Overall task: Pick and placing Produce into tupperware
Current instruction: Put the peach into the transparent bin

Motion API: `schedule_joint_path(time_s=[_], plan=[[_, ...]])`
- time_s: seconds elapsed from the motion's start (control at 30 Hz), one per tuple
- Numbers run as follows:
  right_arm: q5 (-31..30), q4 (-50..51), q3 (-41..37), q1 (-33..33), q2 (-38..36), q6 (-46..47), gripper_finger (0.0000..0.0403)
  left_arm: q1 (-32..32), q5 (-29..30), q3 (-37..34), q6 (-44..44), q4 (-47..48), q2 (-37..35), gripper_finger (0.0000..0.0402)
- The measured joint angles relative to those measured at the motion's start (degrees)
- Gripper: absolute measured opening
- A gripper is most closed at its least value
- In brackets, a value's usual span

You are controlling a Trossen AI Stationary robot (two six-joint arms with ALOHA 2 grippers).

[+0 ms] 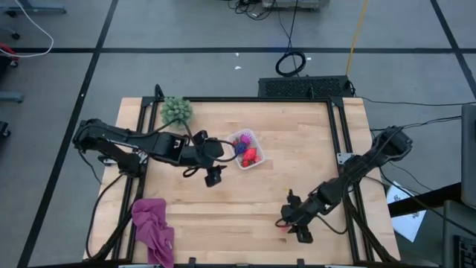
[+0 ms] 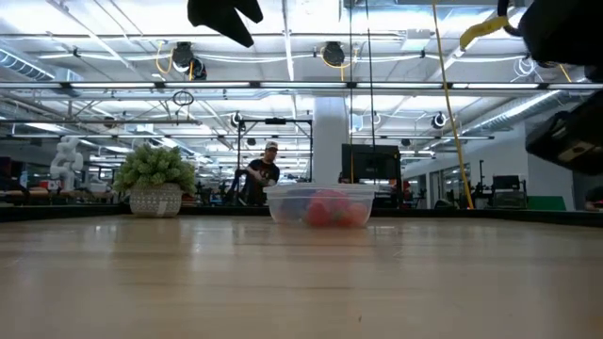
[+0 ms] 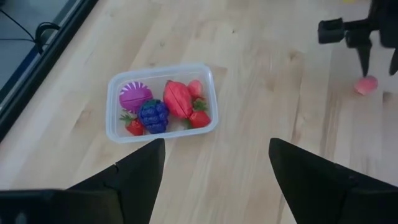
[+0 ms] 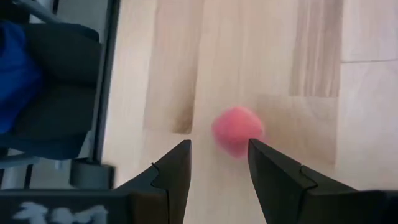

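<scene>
Fingers of your right gripper (image 4: 217, 165) are standing partly apart with nothing between them yet, and the pink piece of produce (image 4: 237, 130) is lying on the bare table (image 1: 297, 141) just ahead of the gap, slightly toward one finger. You are lining up the pick, so centre the gap on the piece before you lower; it looks round and may roll if one finger touches it first. From above, this gripper is sitting near the table's front right corner, well apart from the tupperware (image 3: 118, 93), which is resting mid-table with a purple grape cluster (image 3: 153, 115), a magenta piece (image 3: 135, 96) and red pieces already inside. Your left gripper (image 3: 214, 165) is hovering wide open and empty just beside that container, so plan the carry to come in clear of that arm. Bring the jaws down square, close gently, and lift straight up.
</scene>
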State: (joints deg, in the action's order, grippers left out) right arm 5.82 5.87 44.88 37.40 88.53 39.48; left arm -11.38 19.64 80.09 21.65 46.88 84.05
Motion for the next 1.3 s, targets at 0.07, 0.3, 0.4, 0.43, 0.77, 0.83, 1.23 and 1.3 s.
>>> schedule_joint_path(time_s=[0.07,0.3,0.4,0.43,0.77,0.83,1.23,1.3], plan=[[0.03,-0.17,0.0,-0.71,0.72,-0.37,0.0151,0.0,0.0,0.0,0.0,-0.18,0.0,0.0294],[0.11,1.99,0.0,-2.09,3.17,-1.35,0.0151,0.04,0.02,0.0,-0.15,-0.17,0.02,0.0294],[0.16,1.86,0.0,-2.16,4.36,-1.24,0.0151,0.06,0.04,0.0,-0.33,-0.17,0.02,0.0294],[0.15,1.7,0.03,-2.16,4.69,-1.22,0.0151,0.07,0.02,0.0,-0.34,-0.18,0.02,0.0294],[0.12,1.86,0.0,-3.87,3.06,-1.41,0.0151,0.07,0.04,0.0,-0.37,-0.18,0.04,0.0294],[-0.09,2.34,0.0,-4.81,2.66,-2.29,0.0151,0.09,0.04,0.0,-0.33,-0.18,0.06,0.0294],[-0.05,4.48,0.0,-7.88,2.65,-6.22,0.0151,0.11,0.04,0.0,-0.35,-0.18,0.07,0.0294],[-0.02,4.46,0.0,-7.83,2.65,-6.28,0.0151,0.11,0.04,0.0,-0.36,-0.18,0.07,0.0294]])
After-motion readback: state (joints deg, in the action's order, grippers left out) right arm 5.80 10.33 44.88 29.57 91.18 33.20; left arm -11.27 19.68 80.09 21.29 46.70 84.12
